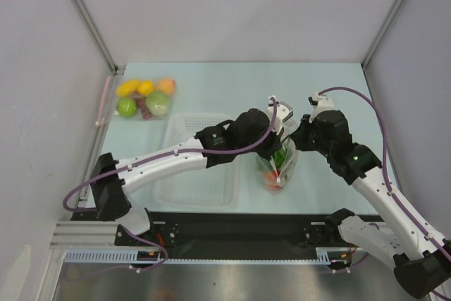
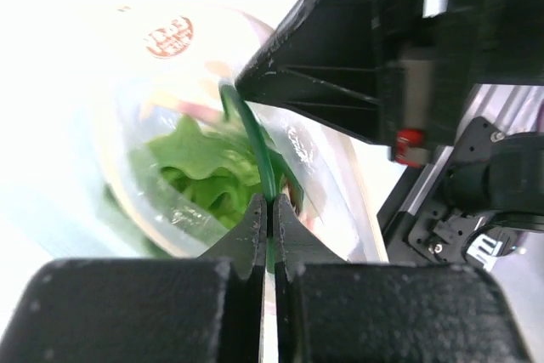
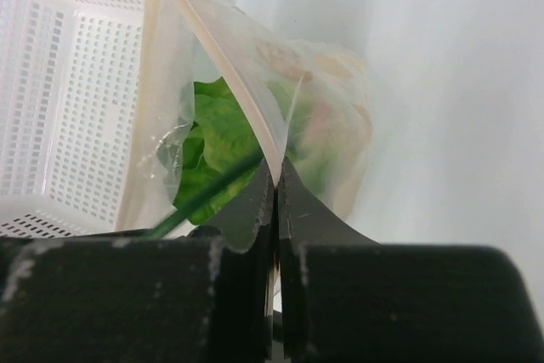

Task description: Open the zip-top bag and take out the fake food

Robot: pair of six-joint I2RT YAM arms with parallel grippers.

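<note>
I see both arms reaching inward, meeting mid-table. Left gripper [image 2: 269, 203] clenched on a thin green stalk, right gripper [image 3: 276, 166] on the zip-top bag [image 1: 280, 167]. Bag upright, lettuce [image 3: 219, 129] inside.

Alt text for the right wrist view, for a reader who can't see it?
The right gripper is shut on an edge of the zip-top bag. Green lettuce shows through the plastic, a thin dark-green stalk crosses below it, and a white basket sits left.

Left tool [image 2: 269, 204] pinched shut on green stalk over zip-top bag [image 2: 308, 150]; lettuce [image 2: 204, 172] inside.
</note>
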